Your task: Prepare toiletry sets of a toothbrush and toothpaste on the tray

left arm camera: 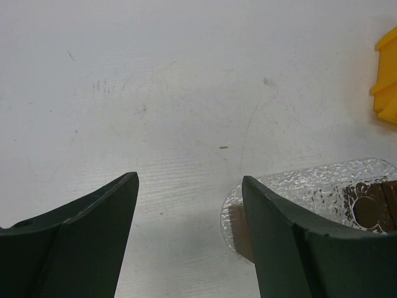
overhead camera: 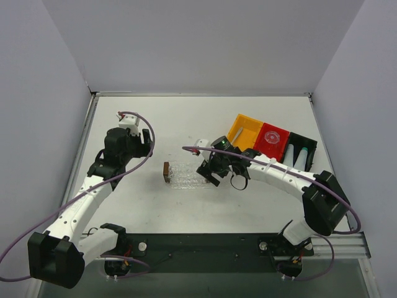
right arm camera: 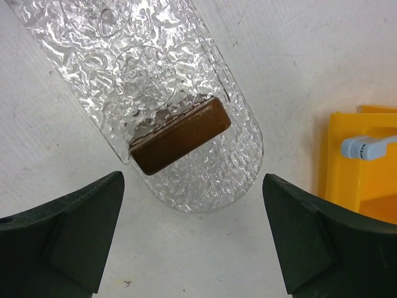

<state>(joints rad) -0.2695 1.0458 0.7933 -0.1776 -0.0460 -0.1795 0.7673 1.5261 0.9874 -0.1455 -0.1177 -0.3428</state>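
At tray end, brown block (askew)

Tray by left gripper (jaws apart)

left arm bent, reaching forward on its own side, left tool jaws spread wide. right arm stretched across toward centre, right tool pointing down, jaws spread wide.
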